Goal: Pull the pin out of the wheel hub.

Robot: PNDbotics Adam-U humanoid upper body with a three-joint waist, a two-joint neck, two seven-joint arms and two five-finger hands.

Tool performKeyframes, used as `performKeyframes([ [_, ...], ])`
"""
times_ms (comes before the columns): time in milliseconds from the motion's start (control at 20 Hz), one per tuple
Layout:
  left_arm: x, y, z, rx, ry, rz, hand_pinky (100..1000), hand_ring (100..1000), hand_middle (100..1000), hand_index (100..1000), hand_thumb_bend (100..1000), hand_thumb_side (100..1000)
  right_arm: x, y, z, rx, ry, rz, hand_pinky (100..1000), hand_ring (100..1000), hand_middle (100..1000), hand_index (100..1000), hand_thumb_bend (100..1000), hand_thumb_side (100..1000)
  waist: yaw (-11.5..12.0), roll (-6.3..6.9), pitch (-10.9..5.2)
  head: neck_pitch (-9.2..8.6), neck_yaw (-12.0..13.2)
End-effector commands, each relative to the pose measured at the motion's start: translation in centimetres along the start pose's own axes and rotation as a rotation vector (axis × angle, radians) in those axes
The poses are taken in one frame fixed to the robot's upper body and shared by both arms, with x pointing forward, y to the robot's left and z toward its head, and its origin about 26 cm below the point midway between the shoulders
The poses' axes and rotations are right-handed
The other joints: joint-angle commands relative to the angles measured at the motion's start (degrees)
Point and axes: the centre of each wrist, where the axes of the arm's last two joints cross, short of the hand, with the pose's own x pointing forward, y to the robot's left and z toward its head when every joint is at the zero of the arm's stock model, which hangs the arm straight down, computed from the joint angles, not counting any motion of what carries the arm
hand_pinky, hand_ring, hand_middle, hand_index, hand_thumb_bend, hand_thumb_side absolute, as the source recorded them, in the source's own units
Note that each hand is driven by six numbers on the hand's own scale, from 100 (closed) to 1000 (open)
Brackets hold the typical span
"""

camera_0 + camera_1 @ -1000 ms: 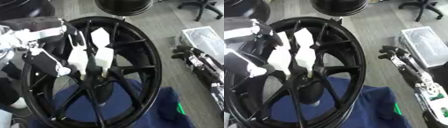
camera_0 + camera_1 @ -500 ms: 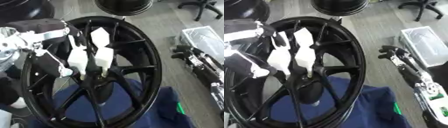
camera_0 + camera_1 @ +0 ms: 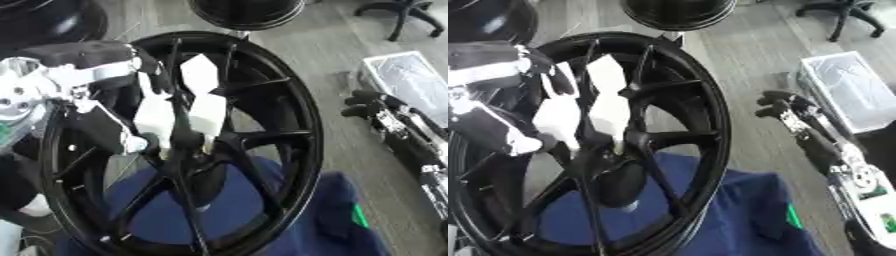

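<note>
Lying flat at frame centre on blue cloth point(image 3: 289, 220): black wheel hub point(image 3: 188, 150).

Pin: not distinguishable among the spokes.

Left hand point(image 3: 171, 112), at 10 o'clock of centre: white-tipped fingers reach into the hub; closure cannot be told.

Risk: fingers slipping, or rim tipping.

Right hand point(image 3: 785, 107): idle at 3 o'clock, fingers extended, empty.

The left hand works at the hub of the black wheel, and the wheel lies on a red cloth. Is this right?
Not quite. The cloth is blue, not red, as the left eye view shows. The rest holds: the left hand is at the hub of the black wheel.
</note>
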Motion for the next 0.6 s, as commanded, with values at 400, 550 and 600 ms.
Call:
performKeyframes([
  [400,-0.33,0.43,0.08,-0.073,0.090,0.030,581,651,700,795,419,100,0.60,-0.35,-0.30,0.026,-0.009,0.036,979,770,765,839,100,649,-0.05,-0.38,-0.68,-0.62,0.03],
  [550,-0.40,0.33,-0.09,-0.076,0.091,0.036,576,647,698,793,412,100,0.61,-0.33,-0.32,0.026,-0.010,0.036,979,769,765,839,100,648,-0.09,-0.45,-0.63,-0.66,0.08],
  [600,-0.45,0.29,-0.16,-0.077,0.093,0.038,572,646,696,791,411,100,0.61,-0.32,-0.33,0.026,-0.011,0.035,979,769,765,839,100,648,-0.10,-0.46,-0.61,-0.67,0.08],
])
